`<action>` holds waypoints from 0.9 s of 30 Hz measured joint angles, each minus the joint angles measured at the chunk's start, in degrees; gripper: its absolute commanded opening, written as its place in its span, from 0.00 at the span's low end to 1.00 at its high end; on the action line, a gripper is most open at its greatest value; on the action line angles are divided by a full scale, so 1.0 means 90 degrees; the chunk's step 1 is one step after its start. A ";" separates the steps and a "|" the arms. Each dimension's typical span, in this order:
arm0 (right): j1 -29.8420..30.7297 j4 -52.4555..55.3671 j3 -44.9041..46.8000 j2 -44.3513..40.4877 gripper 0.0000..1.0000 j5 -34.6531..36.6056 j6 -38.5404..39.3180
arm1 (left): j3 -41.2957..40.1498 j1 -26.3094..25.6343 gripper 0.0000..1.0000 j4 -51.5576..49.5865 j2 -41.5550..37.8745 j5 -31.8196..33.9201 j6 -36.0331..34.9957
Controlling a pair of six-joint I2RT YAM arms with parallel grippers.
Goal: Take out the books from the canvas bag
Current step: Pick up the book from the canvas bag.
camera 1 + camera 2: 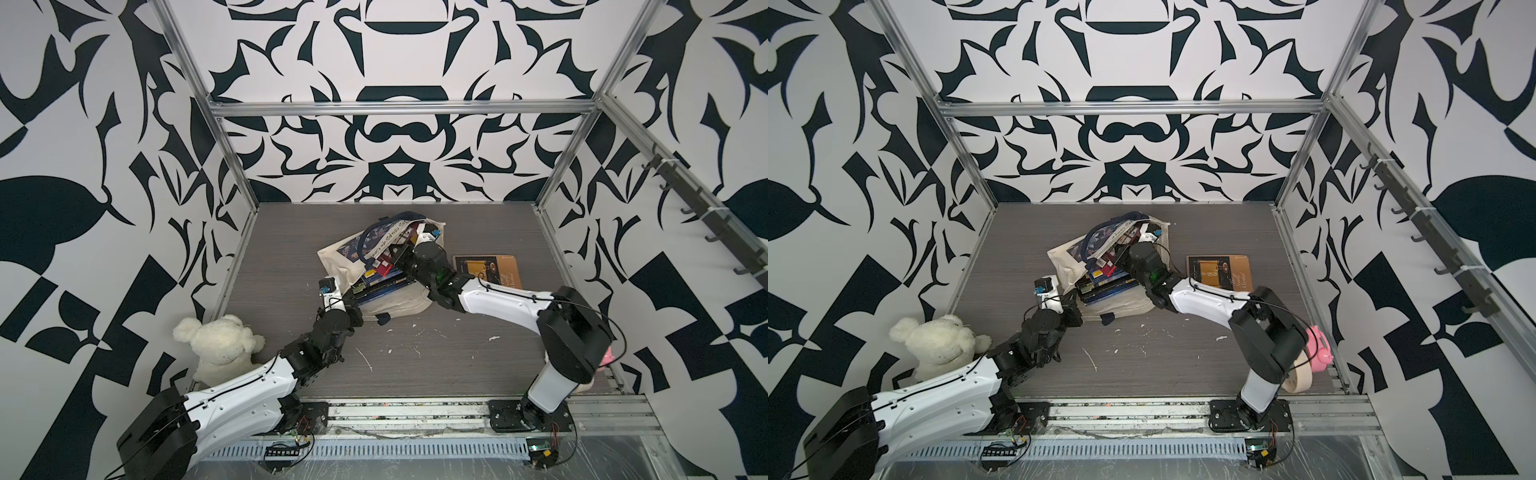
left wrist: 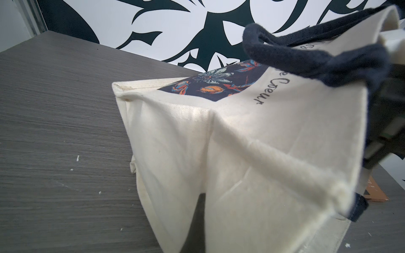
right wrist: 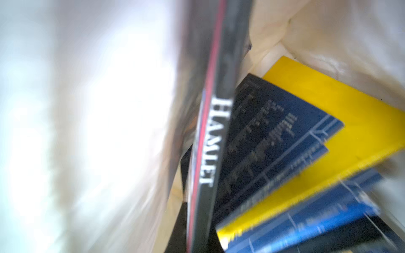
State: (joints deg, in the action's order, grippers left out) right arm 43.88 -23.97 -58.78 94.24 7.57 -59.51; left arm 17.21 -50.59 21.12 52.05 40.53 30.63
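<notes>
Bag (image 1: 399,307) lies on the table (image 1: 291,257), just 12 o'clock of centre, with the books (image 1: 382,286) stacked in its open mouth. At the bag's 7 o'clock, the left gripper (image 1: 355,309) is closed, pinching the rim. From 4 o'clock, the right gripper (image 1: 395,254) reaches inside, jaws narrow, clamped on the HAMLET book (image 3: 210,142). 1 loose book (image 1: 486,270) lies at the bag's 3 o'clock, apart from it.

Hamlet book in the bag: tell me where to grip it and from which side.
Pinch the Hamlet book across its covers at the spine, entering through the bag mouth; it stands on edge beside the flat yellow book, spine facing out.
</notes>
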 measured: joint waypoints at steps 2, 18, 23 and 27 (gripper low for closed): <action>0.0012 0.0114 0.0204 -0.0347 0.00 -0.0168 0.0189 | 0.0000 0.0000 0.00 -0.0005 -0.0005 0.0017 0.0000; 0.0017 0.1566 0.1630 -0.3772 0.00 -0.0838 0.2021 | 0.0000 0.0000 0.00 -0.0061 -0.0063 0.0066 0.0046; 0.0017 0.1736 0.1841 -0.4682 0.00 -0.0556 0.2336 | -0.0015 0.0000 0.00 -0.0075 -0.0131 0.0068 0.0041; 0.0017 0.1860 0.2076 -0.5282 0.00 0.0019 0.2387 | -0.0163 0.0000 0.00 -0.0051 -0.0226 0.0063 0.0012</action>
State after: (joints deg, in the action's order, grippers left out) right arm 44.03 -7.22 -40.10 46.70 7.75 -38.02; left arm 15.75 -50.59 20.67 50.02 41.10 30.74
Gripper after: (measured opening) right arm 0.098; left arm 0.052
